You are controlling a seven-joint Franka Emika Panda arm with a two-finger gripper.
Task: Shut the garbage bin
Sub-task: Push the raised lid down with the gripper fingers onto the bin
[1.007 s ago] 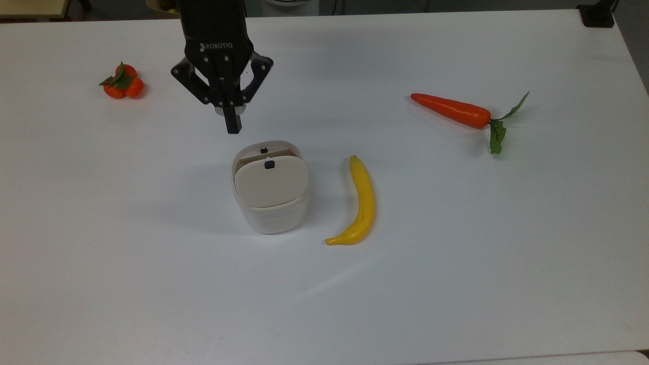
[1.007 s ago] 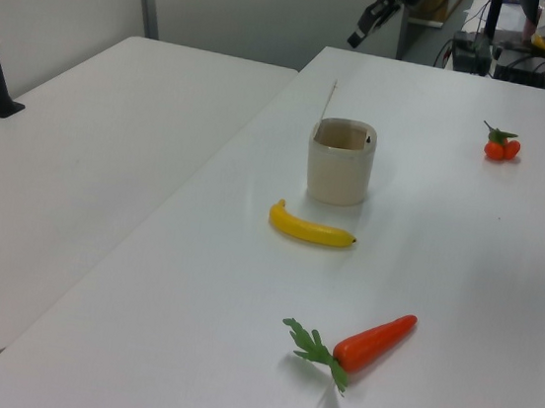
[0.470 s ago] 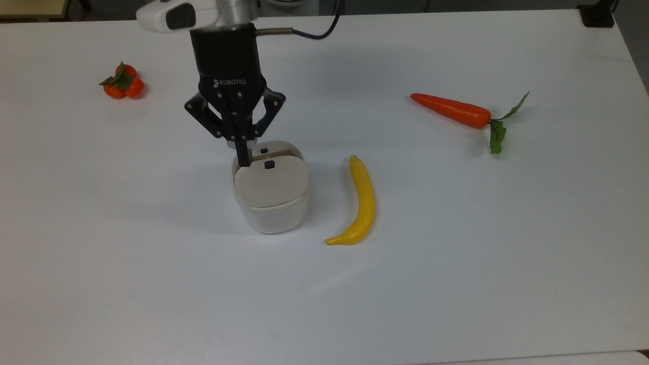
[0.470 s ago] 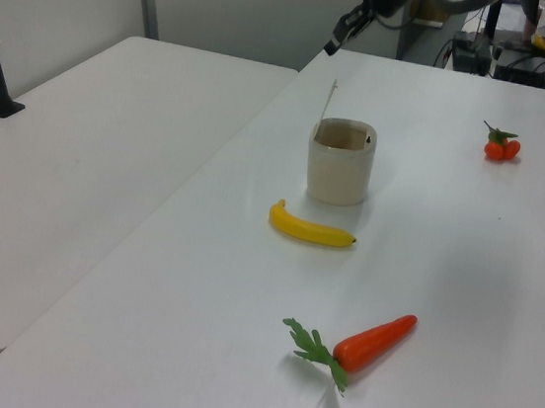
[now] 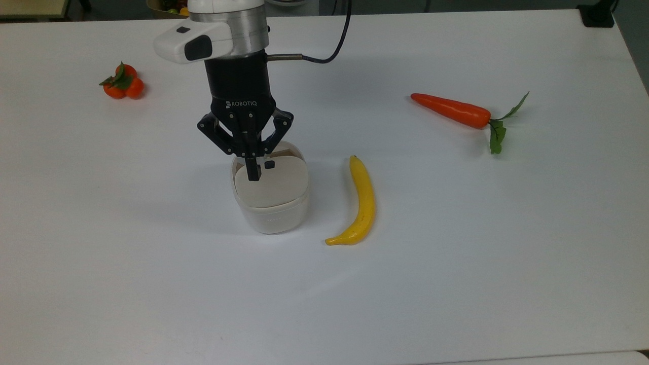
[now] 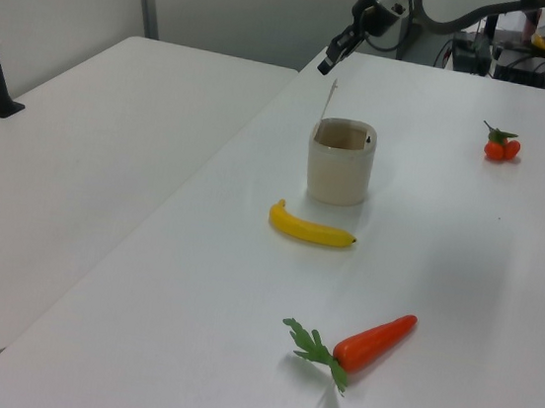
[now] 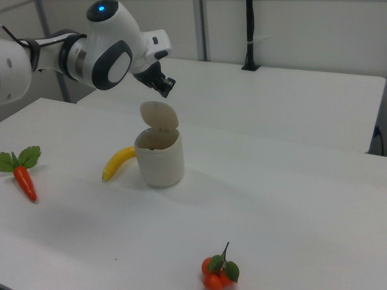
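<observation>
The garbage bin (image 5: 274, 217) is a small white tub in the middle of the table, also seen in the left view (image 6: 339, 172) and the right view (image 7: 161, 163). Its beige lid (image 5: 279, 185) stands open, nearly upright on its hinge (image 7: 160, 115), thin and edge-on in the left view (image 6: 328, 101). A small black tab (image 5: 269, 165) sits near the lid's top edge. My gripper (image 5: 252, 175) is shut with nothing in it. It hangs just above the lid's top edge (image 7: 168, 87), apart from it, and it appears in the left view (image 6: 324, 68) too.
A yellow banana (image 5: 362, 203) lies close to the bin on the top view's right. An orange carrot (image 5: 451, 110) lies farther right, and small tangerines (image 5: 123, 83) are at the far left. A second white table (image 6: 91, 142) adjoins this one.
My arm has come from beyond the bin toward it and now hangs over the raised lid. The fingers stayed shut. The lid has not moved.
</observation>
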